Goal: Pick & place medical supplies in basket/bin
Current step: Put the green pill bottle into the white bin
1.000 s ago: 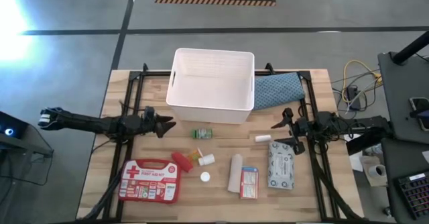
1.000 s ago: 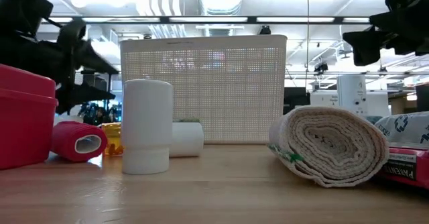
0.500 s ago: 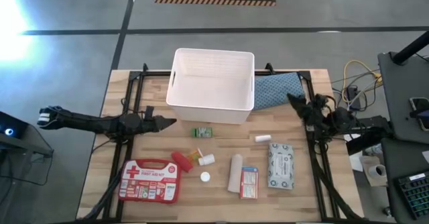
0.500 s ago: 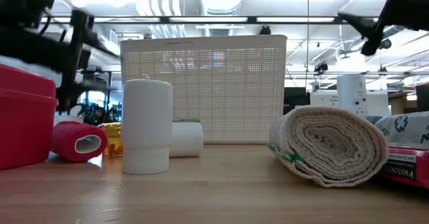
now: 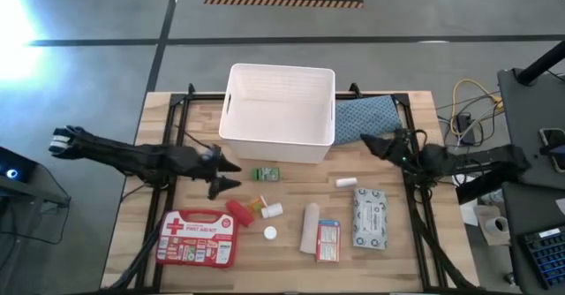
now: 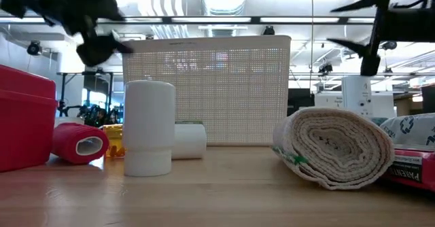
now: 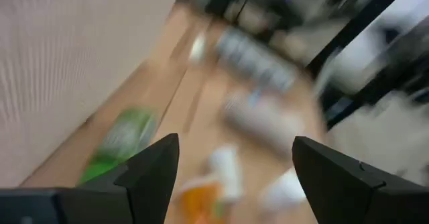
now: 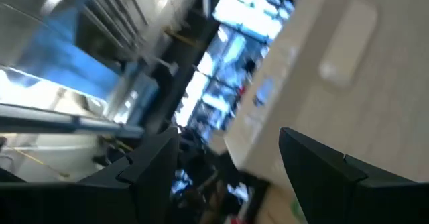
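The white bin (image 5: 279, 114) stands at the table's far middle. In front of it lie a green box (image 5: 267, 175), an orange bottle (image 5: 256, 204), a white bottle (image 5: 272, 210), a red roll (image 5: 239, 214), the red first-aid case (image 5: 198, 238), a white roll (image 5: 310, 228), a red-white box (image 5: 327, 240), a grey wipes pack (image 5: 371, 218) and a small vial (image 5: 346, 182). My left gripper (image 5: 235, 174) hovers open just left of the green box (image 7: 120, 147). My right gripper (image 5: 366, 142) is open in the air by the bin's right wall (image 8: 315, 103).
A blue-grey cloth pouch (image 5: 364, 118) lies right of the bin, under my right arm. Another white bottle stands upright near the white roll. Black frame rails run along both table sides. Bare wood shows between the bin's near wall and the supplies.
My left gripper has risen, rolled about its wrist and moved a little right toward the green box. My right gripper has lifted off the area above the wipes pack and swung toward the far edge, now pointing at the bin's right side. No supply has moved.
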Controlling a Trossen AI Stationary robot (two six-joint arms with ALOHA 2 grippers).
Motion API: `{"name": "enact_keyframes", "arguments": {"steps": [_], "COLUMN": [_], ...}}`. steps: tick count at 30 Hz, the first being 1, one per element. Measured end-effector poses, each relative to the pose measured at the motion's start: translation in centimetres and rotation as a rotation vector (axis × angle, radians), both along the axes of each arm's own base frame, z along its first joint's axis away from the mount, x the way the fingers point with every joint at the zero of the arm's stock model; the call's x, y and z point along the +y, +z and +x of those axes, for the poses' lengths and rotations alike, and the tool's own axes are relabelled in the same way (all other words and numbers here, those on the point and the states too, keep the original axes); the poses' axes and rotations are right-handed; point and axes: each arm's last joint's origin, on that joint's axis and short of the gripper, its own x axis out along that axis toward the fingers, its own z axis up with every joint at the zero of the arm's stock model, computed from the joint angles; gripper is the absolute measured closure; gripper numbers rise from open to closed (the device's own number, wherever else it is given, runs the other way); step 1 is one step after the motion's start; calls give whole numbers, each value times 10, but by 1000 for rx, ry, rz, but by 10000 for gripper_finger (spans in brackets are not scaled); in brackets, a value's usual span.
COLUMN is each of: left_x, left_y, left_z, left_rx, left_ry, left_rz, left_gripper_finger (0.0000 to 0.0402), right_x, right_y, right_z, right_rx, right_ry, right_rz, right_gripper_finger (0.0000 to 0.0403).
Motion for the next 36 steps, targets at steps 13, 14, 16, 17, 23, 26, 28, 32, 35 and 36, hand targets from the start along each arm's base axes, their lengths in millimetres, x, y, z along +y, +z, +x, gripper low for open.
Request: {"name": "enact_keyframes", "arguments": {"steps": [13, 14, 16, 17, 23, 26, 28, 32, 35, 36], "left_x": [-10, -11, -11, -11, -12, -15, -18, -34, -47, -51], "left_y": [-20, -21, -22, -22, -26, -26, -26, -23, -23, -23], "left_z": [55, 56, 56, 56, 52, 51, 50, 45, 41, 40], "left_rx": [350, 358, 369, 368, 379, 383, 392, 382, 387, 390], "left_ry": [-52, -66, -90, -97, -114, -121, -110, -127, -145, -151], "left_rz": [100, 117, 152, 161, 177, 164, 132, 72, 40, 29], "left_gripper_finger": [133, 133, 133, 133, 133, 133, 133, 133, 133, 133], "right_x": [11, 13, 15, 16, 20, 24, 26, 31, 37, 39], "right_y": [12, 13, 15, 16, 27, 35, 37, 36, 34, 34], "right_z": [47, 50, 56, 58, 87, 110, 126, 157, 181, 190], "right_rx": [588, 670, 835, 911, 1100, 1077, 1090, 1150, 1188, 1191], "right_ry": [299, 340, 423, 459, 549, 579, 599, 665, 723, 739], "right_rz": [17, 15, -12, -28, -155, -267, -329, -511, -677, -732], "right_gripper_finger": [154, 154, 154, 154, 154, 154, 154, 154, 154, 154]}}
